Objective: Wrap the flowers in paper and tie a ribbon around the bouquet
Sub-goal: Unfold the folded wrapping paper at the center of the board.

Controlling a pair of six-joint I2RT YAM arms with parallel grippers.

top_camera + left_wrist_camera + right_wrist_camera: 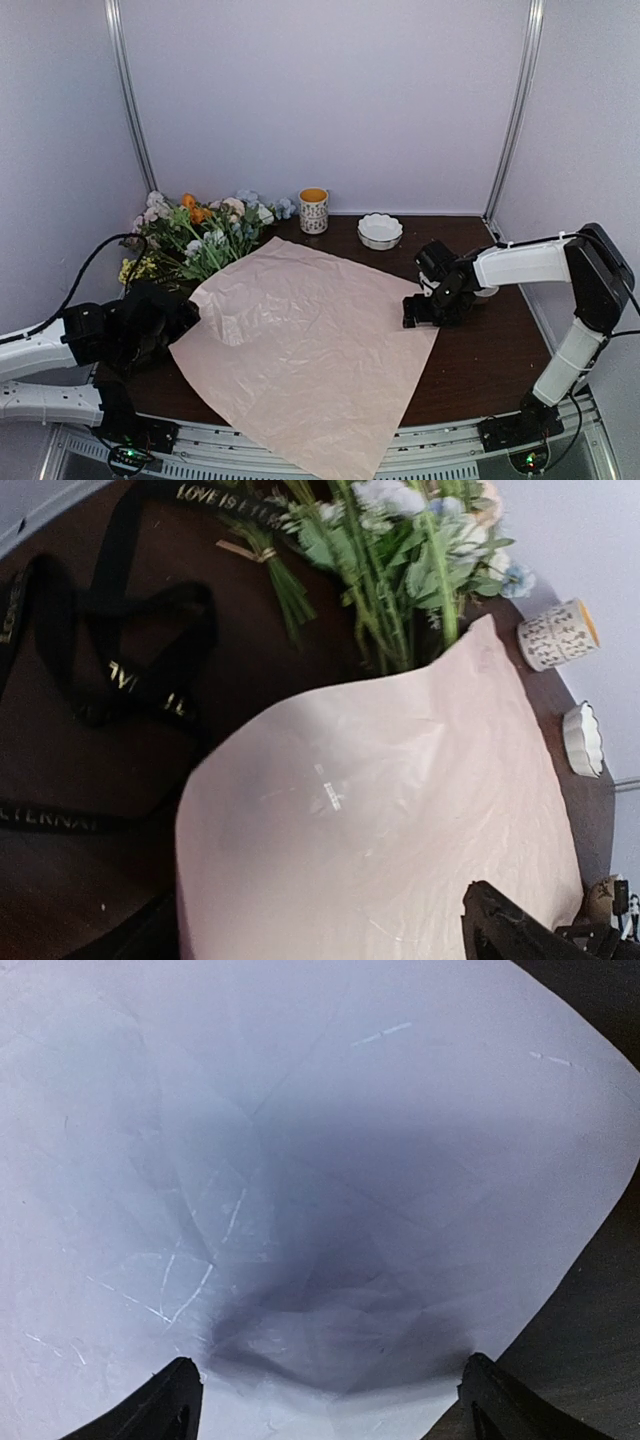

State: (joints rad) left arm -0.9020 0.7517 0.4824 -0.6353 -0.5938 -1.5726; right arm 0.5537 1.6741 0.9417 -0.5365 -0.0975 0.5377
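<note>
1. The paper is seen spread open on the worktop, slightly crinkled, with one corner pointing far and another hanging over the near edge. Laying out the sheet is still under way.
2. The flowers are lying in a loose heap at the far left, stalks aimed toward the sheet. From the left wrist view a few stalk ends seem to be hidden behind the paper's raised far edge, though that cannot be settled. No stem is seen resting on top of the sheet.
3. The ribbon is sprawled in slack loops on the bare worktop at the left, just beside the paper's left edge. It is tied around nothing.
4. The left claw is held wide open at the sheet's left corner, and nothing is gripped.
5. The right claw is likewise spread apart at the right corner, with the paper's tip lying between the fingers, unpinched.
6. A cup and a white bowl stand beyond the far corner and play no part.
7. Most of the job is judged outstanding: the stems are to be placed on the sheet, the paper rolled around them, and the ribbon fetched and knotted.
</note>
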